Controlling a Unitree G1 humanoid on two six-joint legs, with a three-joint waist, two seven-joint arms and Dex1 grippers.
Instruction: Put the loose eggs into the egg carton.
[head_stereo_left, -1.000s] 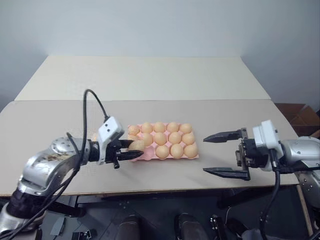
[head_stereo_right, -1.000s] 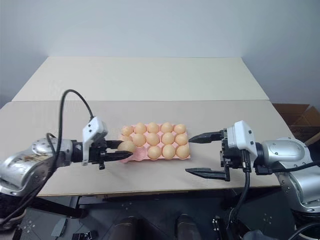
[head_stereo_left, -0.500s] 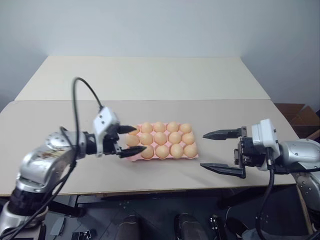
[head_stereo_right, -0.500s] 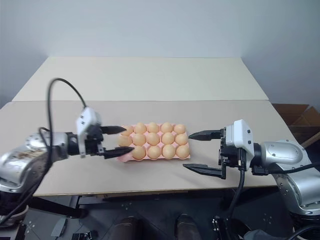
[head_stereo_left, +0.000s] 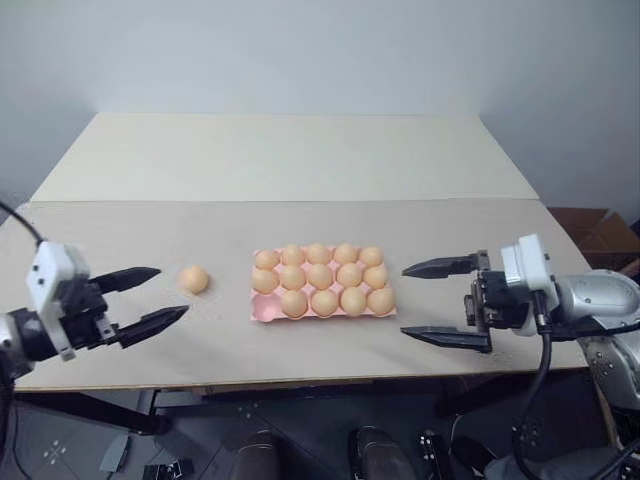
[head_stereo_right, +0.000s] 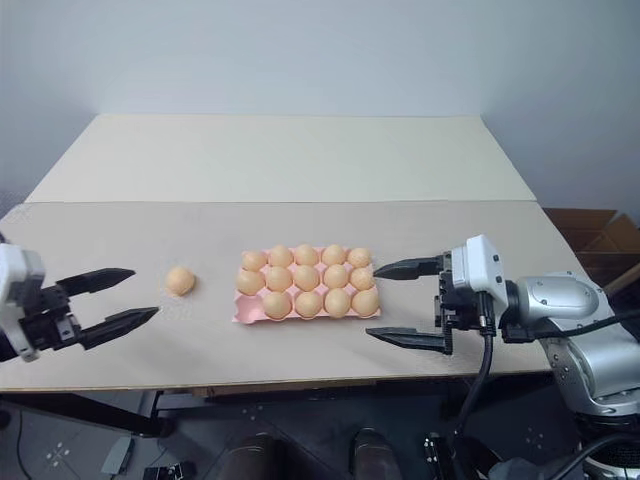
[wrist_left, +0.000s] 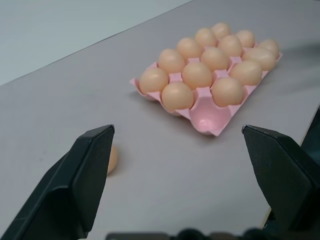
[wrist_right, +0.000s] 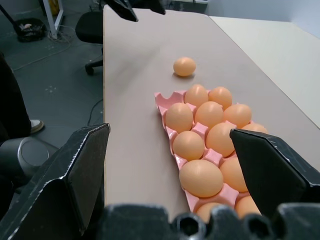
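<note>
One egg (head_stereo_left: 194, 279) is lying on the tabletop (head_stereo_left: 300, 160) left of the carton (head_stereo_left: 262, 312); both hands, left (head_stereo_left: 146, 299) and right (head_stereo_left: 432, 301), are gaping empty.

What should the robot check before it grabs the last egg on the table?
1. Loose egg on the table, apart from the carton: ok.
2. Egg carton has one free cup, at its near left corner: ok.
3. Left gripper open, holding nothing: ok.
4. Left gripper around the egg: not ok, it is off to the side.
5. Right gripper open, apart from the carton: ok.
</note>
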